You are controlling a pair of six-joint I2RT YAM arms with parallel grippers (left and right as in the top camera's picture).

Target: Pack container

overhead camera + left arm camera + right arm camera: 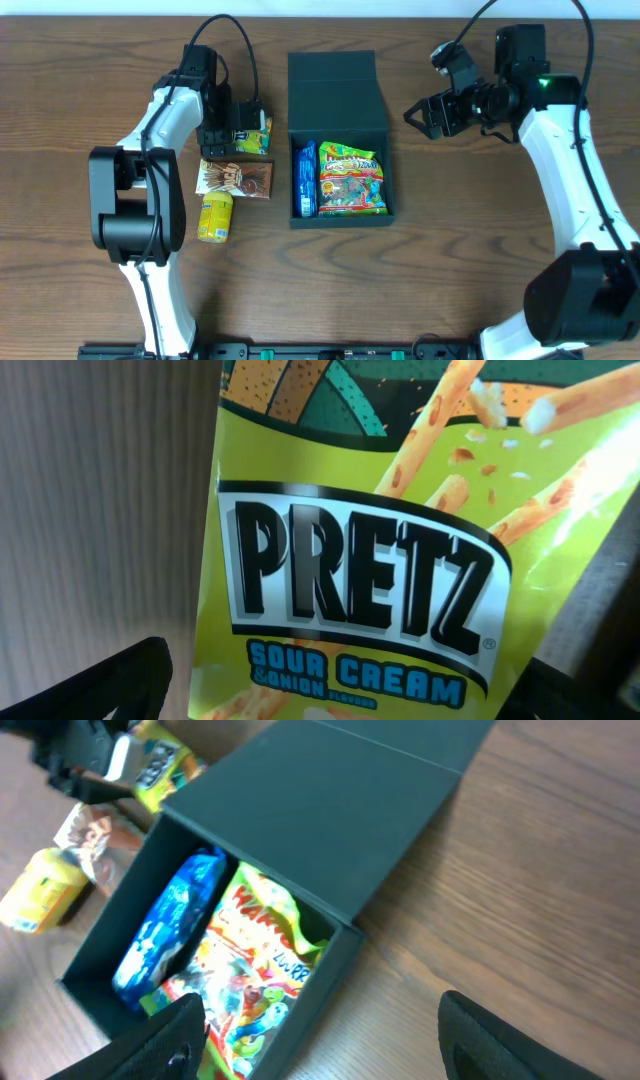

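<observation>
1. Glossy yellow-green "Pretz" snack pack (400, 560) fills the left wrist view. The left claw (234, 136) sits right over it with one dark finger (130, 680) beside the foil, and it is wide open.
2. At the middle of the brown wood-grain tabletop (450, 260) the matte dark teal-green cardboard container (338, 92) lies with its hinged flap folded back. A crinkly blue packet (306, 180) and a colourful gummy bag (352, 180) lie side by side inside.
3. The right claw (420, 117) hovers beside the flap, fingers spread, holding nothing.
4. A flat brown packet (235, 180) and a small yellow pack (215, 217) lie between the left arm and the container.
</observation>
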